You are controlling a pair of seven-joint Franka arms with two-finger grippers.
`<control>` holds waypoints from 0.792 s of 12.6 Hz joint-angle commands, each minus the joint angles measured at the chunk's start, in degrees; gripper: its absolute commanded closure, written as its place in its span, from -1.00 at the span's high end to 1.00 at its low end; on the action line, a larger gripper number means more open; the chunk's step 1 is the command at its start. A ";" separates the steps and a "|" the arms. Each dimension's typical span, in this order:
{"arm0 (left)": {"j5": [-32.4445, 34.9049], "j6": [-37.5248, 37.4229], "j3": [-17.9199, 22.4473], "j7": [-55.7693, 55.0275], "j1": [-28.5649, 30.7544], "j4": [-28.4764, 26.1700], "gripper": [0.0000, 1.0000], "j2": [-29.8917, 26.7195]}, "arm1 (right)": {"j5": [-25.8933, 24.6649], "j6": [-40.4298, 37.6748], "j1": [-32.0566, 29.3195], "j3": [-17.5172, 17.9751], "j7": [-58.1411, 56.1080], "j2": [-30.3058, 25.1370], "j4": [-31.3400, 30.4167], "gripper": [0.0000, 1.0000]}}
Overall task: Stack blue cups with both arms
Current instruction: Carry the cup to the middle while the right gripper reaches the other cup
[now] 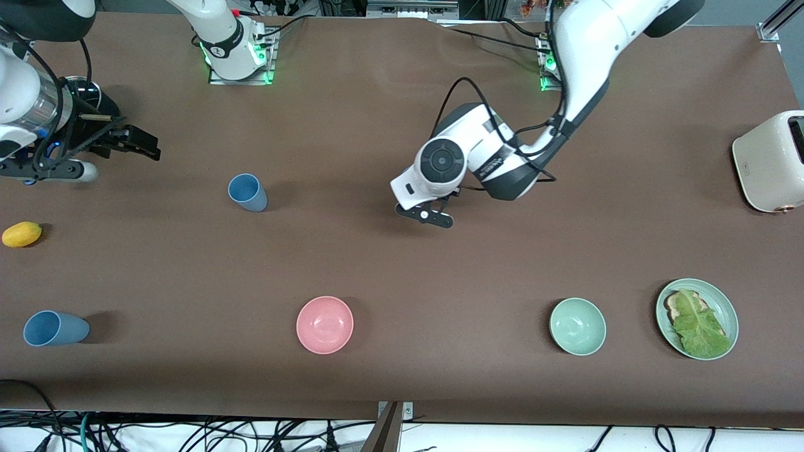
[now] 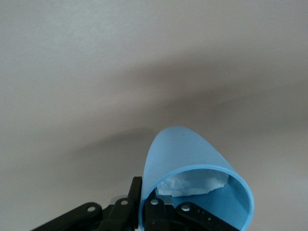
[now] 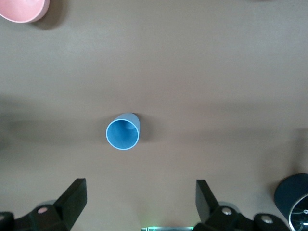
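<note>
My left gripper [image 1: 426, 215] is over the middle of the table. In the left wrist view it [image 2: 145, 198] is shut on the rim of a blue cup [image 2: 185, 156], one finger inside and one outside. Something white shows inside that cup. The front view hides it under the hand. My right gripper [image 1: 146, 145] is open and empty at the right arm's end of the table; its fingers [image 3: 73, 197] stand wide apart. A second blue cup [image 1: 247, 193] stands upright on the table and also shows in the right wrist view [image 3: 122, 132]. A third blue cup [image 1: 55, 328] sits near the front edge.
A yellow fruit [image 1: 22, 234] lies at the right arm's end. A pink bowl [image 1: 325, 324], a green bowl [image 1: 578, 326] and a green plate [image 1: 728, 311] with toast and lettuce line the front edge. A cream toaster [image 1: 769, 162] stands at the left arm's end.
</note>
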 commanded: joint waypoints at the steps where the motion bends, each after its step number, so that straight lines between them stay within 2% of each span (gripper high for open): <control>1: 1.92 3.60 1.99 -0.46 -1.88 1.61 -1.00 1.95 | -0.57 -1.32 -0.42 0.15 -2.14 1.62 1.19 1.00; 2: 2.44 5.27 2.08 -0.37 -2.06 1.61 -1.00 3.27 | -0.48 -2.28 -0.42 0.15 -3.80 1.71 1.19 1.00; 4: 7.87 6.08 1.99 0.15 -2.15 1.52 -1.00 3.98 | -0.04 -1.95 0.11 0.49 -7.49 2.84 0.67 1.00; 7: 9.48 5.99 2.08 -0.28 -3.11 0.64 -1.00 4.51 | -0.13 3.74 2.57 1.02 -7.34 4.34 -3.18 1.00; 8: 9.39 5.99 1.99 -0.28 -3.03 0.64 -0.76 4.43 | -0.22 7.43 2.57 1.11 -7.25 4.34 -6.60 1.00; 9: 9.39 5.38 1.99 -0.37 -2.59 0.64 0.98 3.99 | -0.13 10.42 2.66 1.20 -7.16 4.26 -9.33 1.00; 10: 9.30 4.42 1.99 -0.37 -2.15 0.64 1.00 3.12 | -0.13 12.63 2.66 1.20 -7.25 4.60 -10.83 1.00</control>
